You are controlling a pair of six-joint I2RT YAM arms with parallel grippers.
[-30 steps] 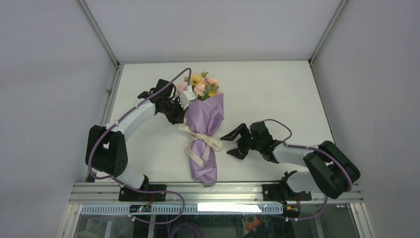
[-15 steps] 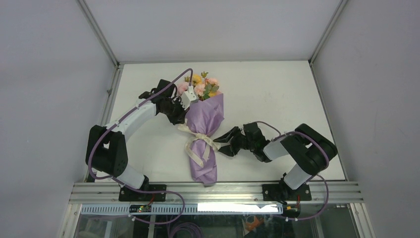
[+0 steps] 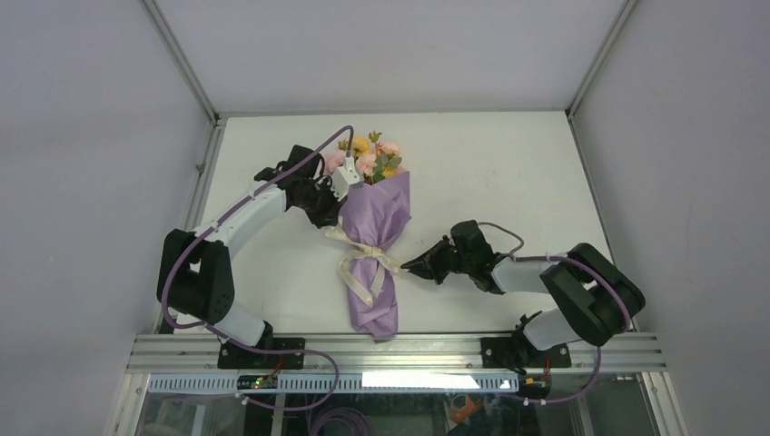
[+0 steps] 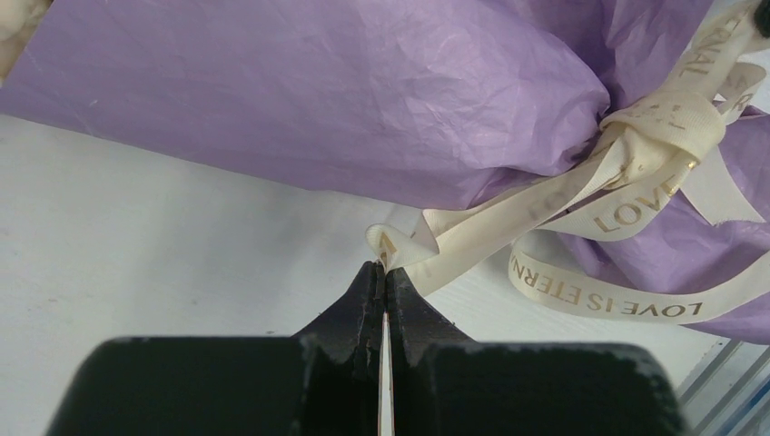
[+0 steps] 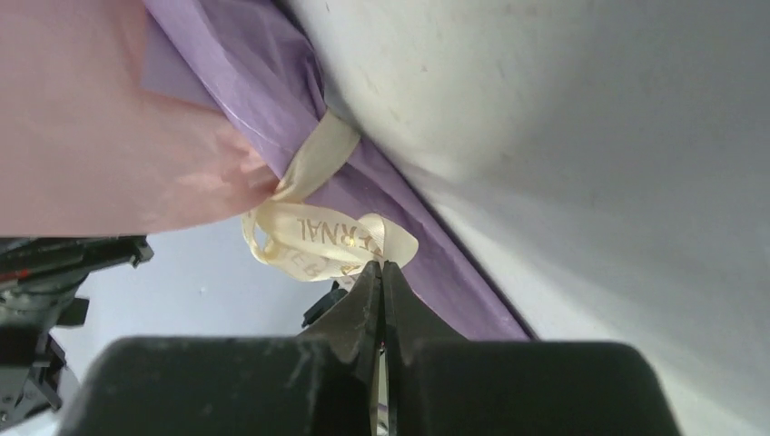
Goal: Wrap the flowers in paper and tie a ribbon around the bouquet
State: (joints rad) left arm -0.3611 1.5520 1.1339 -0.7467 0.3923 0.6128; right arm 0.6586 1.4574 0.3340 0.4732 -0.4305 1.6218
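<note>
The bouquet (image 3: 377, 213) lies on the white table (image 3: 490, 173), a cone of lilac paper (image 4: 345, 91) with its pink side (image 5: 82, 127) showing in the right wrist view. The yellow and pink flowers (image 3: 368, 159) stick out at the far end. A cream ribbon (image 3: 368, 256) with gold lettering is knotted around the cone's narrow waist (image 4: 649, 136). My left gripper (image 3: 332, 227) (image 4: 383, 269) is shut on the ribbon's left loop. My right gripper (image 3: 407, 266) (image 5: 381, 265) is shut on the right loop (image 5: 318, 238).
An aluminium rail (image 3: 390, 350) runs along the table's near edge under the bouquet's tail. Grey walls close in the table on the left, right and back. The right half of the table is bare white surface.
The right gripper moved left to the bouquet and went from open to shut on the ribbon's right loop. The left arm and the bouquet stayed still.
</note>
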